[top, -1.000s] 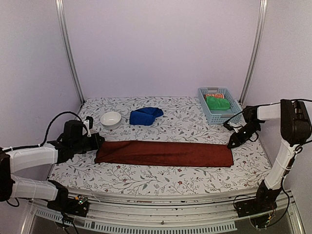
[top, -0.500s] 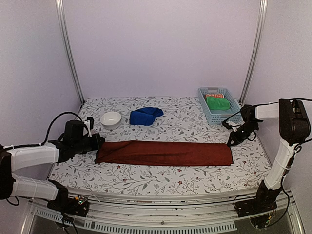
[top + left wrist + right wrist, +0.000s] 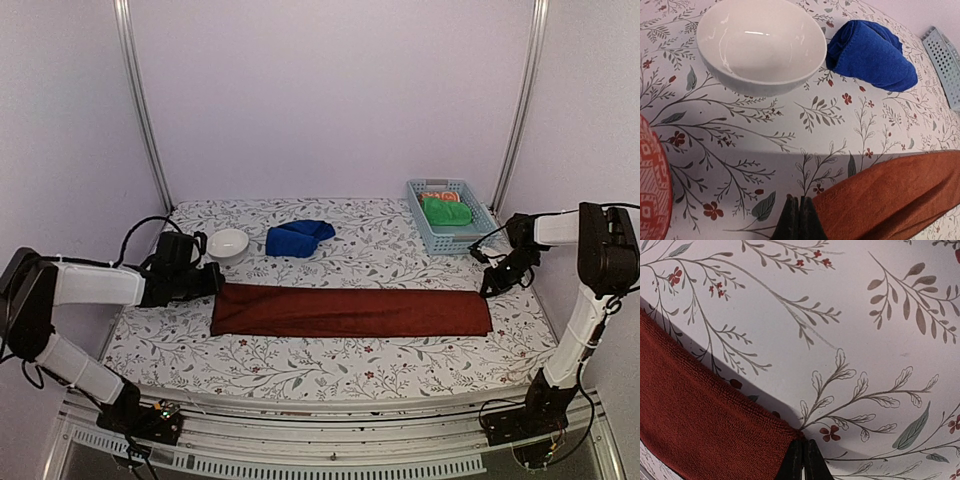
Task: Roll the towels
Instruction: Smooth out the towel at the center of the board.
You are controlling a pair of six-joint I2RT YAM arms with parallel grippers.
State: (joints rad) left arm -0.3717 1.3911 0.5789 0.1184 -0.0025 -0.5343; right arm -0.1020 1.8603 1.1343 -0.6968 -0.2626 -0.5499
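The dark red towel (image 3: 350, 311) lies flat as a long strip across the middle of the table, held at both ends. At its far-left corner my left gripper (image 3: 214, 286) is shut on the cloth. The left wrist view shows the closed fingertips (image 3: 799, 220) against the red towel (image 3: 890, 195). My right gripper (image 3: 489, 291) is shut on the far-right corner. In the right wrist view that corner of the red towel (image 3: 705, 425) runs into the closed fingertips (image 3: 804, 461). The blue towel (image 3: 298, 238) sits bunched behind the red one and shows as a blue towel (image 3: 872, 55) lump in the left wrist view.
A white bowl (image 3: 228, 244) stands just beyond my left gripper, beside the blue towel. A light blue basket (image 3: 478, 226) at the back right holds a green cloth (image 3: 446, 211) and an orange patterned one (image 3: 438, 196). The floral tabletop (image 3: 330, 370) stretches in front.
The right gripper closed on the red towel's far-right corner and drew it right. The left gripper moved right and away from the near edge with its corner, so the whole towel shifted right.
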